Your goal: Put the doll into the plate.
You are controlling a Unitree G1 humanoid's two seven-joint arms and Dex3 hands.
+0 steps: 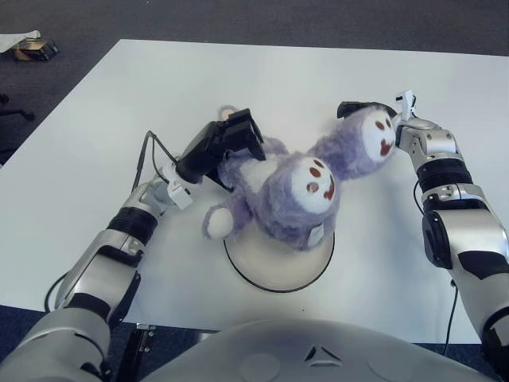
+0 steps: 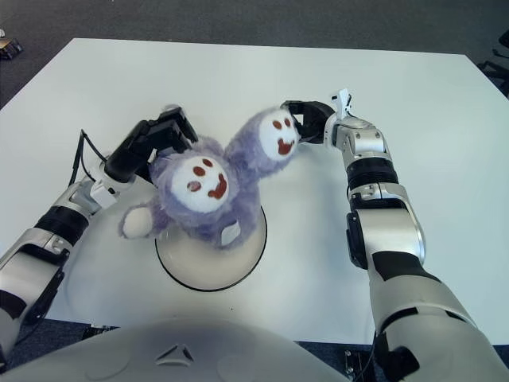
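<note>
The doll (image 1: 280, 205) is a fluffy purple plush with two round pale pads marked in red facing up. Its bulk hangs over the far half of the plate (image 1: 270, 269), a white round dish with a dark rim near the table's front edge; whether it touches the dish is hidden. My left hand (image 1: 231, 142), black-fingered, is shut on the doll's left side just beyond the plate. My right hand (image 1: 359, 110) grips the doll's far right limb (image 2: 274, 139), held off to the right of the plate.
The white table (image 1: 95, 135) stretches wide on all sides of the plate. A cable (image 1: 145, 153) loops by my left wrist. A small box (image 1: 33, 49) lies on the dark floor past the table's far left corner.
</note>
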